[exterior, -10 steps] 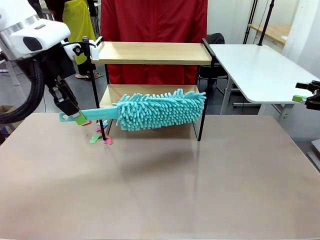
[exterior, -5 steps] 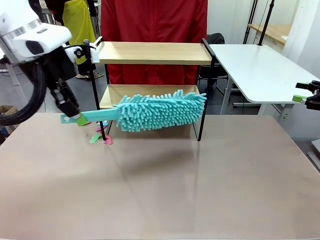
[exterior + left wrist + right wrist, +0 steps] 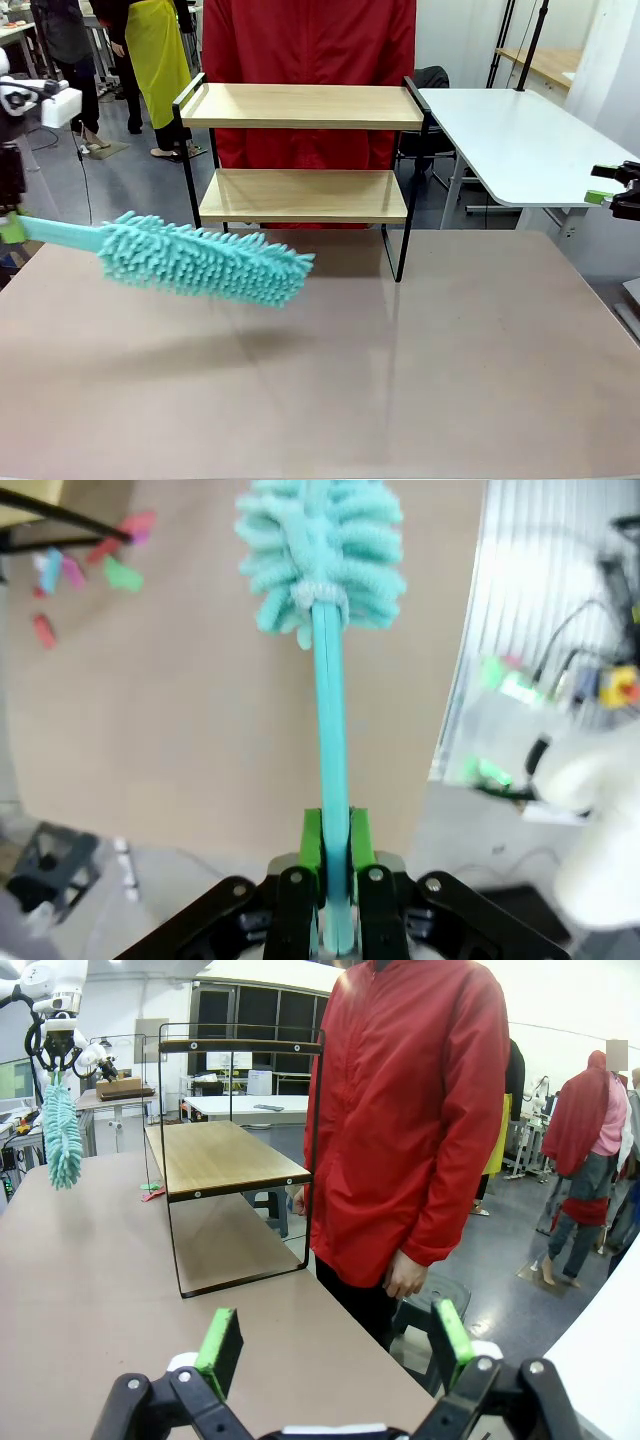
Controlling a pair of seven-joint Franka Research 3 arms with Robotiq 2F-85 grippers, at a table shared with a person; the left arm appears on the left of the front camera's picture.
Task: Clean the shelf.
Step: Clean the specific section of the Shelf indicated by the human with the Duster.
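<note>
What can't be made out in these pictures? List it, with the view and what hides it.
- Left end effector: cut off by the left edge in the front view; the left wrist view shows it shut on the duster handle.
- Right end effector: partly cut off by the right edge in the front view.
- Coloured scraps: too blurred in the left wrist view to identify.
- Shelf: any dust is too small to see.

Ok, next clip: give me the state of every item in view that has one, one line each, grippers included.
shelf: upright on the table, both boards bare.
duster: held by its handle, in the air over the table's left part, clear of the shelf.
left gripper: shut on the duster's handle.
right gripper: open, holding nothing, off the table's right edge.
paper scraps: loose on the table by a shelf leg.
person: standing behind the shelf.
</note>
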